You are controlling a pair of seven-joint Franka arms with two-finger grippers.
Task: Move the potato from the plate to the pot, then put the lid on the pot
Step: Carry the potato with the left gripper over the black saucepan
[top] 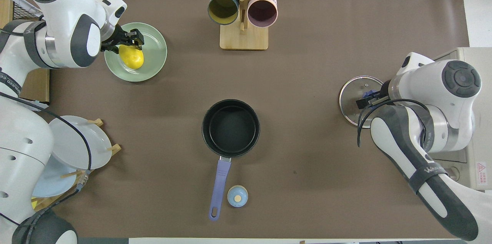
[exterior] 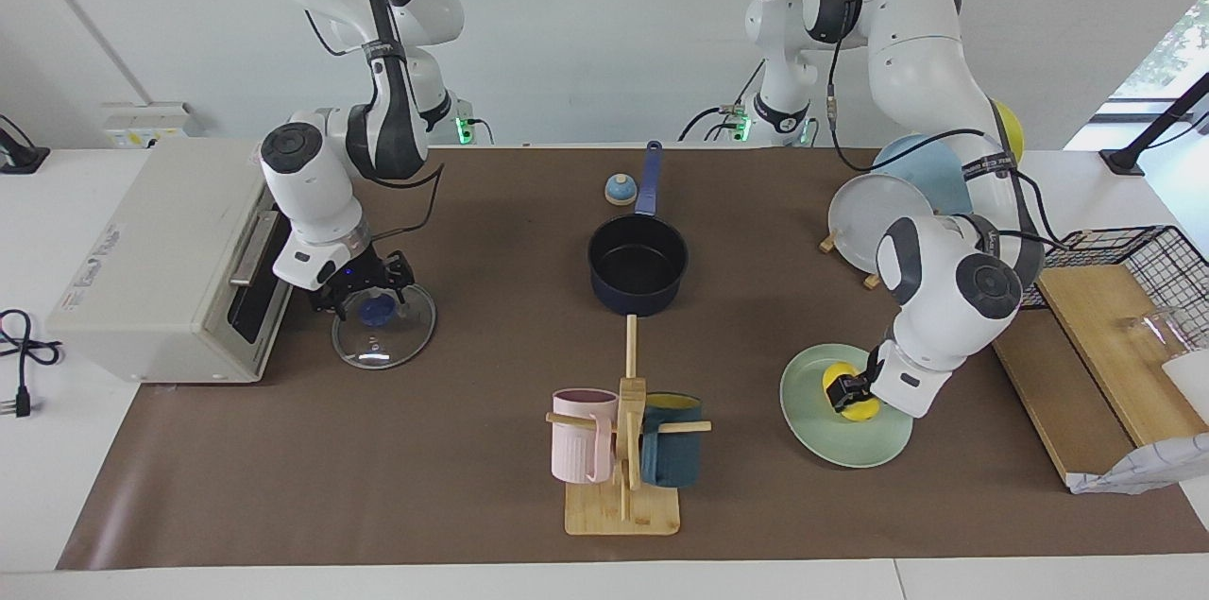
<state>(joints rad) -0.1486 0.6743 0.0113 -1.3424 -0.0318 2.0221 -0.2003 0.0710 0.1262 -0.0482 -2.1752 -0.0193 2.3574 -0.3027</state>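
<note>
Facing view, lower right: left gripper (exterior: 843, 391) down around the potato (exterior: 853, 403) on the plate (exterior: 843, 436), grip unconfirmed. Centre-left: right gripper (exterior: 364, 290) at the lid (exterior: 383, 324) knob, still open. Pot (exterior: 638, 264) centre, empty. Next: clamp, lift, carry over.

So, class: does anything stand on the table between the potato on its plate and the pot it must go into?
Nothing visible does. The potato lies on the mint-green plate at the left pincer. Only bare brown mat lies between it and the open pot. The mug rack stands off that path, farther from the robots.
</note>
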